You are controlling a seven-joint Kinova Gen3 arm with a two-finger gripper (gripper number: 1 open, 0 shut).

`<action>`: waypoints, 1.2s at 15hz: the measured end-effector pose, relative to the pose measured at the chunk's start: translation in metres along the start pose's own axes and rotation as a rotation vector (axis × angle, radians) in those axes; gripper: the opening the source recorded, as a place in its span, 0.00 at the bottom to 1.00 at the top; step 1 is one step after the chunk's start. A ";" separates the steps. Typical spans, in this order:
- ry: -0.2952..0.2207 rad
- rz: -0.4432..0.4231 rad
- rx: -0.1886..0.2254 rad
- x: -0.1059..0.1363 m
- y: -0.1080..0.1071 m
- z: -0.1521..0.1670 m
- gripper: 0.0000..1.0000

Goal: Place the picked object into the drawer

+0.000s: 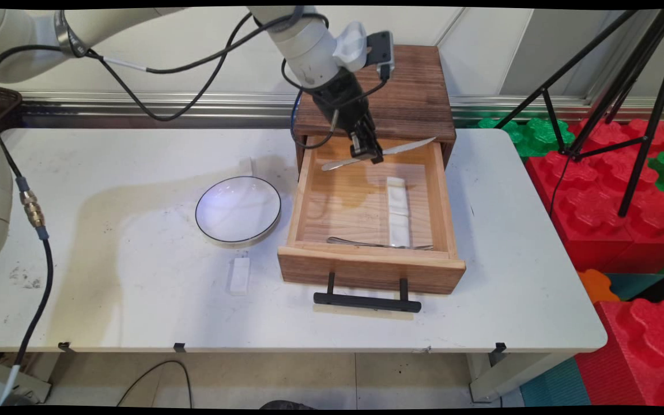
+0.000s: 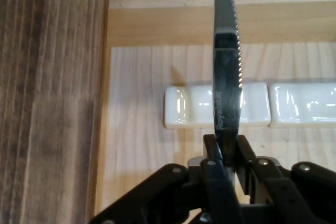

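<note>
White rest (image 1: 240, 275) nearest me on counter (image 1: 136, 300), bowl (image 1: 238, 209) beyond it, I note open wooden drawer (image 1: 371, 270) with fork (image 1: 378, 244) and two white rests (image 1: 398, 211) inside, end effector (image 1: 366, 153) clamped on serrated knife (image 1: 379, 154) above drawer's back

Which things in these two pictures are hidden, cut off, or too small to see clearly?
- Knife: in the hand view its tip is cut off by the top edge, and its handle is hidden behind the tool.
- Cutlery at the front of the drawer: in the main view too thin to tell its kind.
- White rests: in the hand view the right one is cut off by the edge.
</note>
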 end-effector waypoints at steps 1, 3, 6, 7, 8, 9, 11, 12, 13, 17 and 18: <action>0.000 0.000 -0.002 -0.002 0.000 0.002 0.00; 0.002 0.002 -0.006 -0.007 -0.002 0.008 0.00; 0.011 0.007 -0.011 -0.015 -0.003 0.018 0.00; 0.014 0.009 -0.013 -0.017 -0.003 0.022 0.00; 0.016 0.010 -0.016 -0.019 -0.003 0.025 0.00; 0.018 0.011 -0.018 -0.020 -0.003 0.029 0.00; 0.020 0.014 -0.023 -0.022 -0.003 0.035 0.00; 0.020 0.016 -0.025 -0.023 -0.002 0.038 0.00; 0.019 0.018 -0.028 -0.024 -0.002 0.043 0.00; 0.014 0.016 -0.033 -0.028 0.000 0.058 0.00; 0.012 0.015 -0.035 -0.029 0.000 0.061 0.00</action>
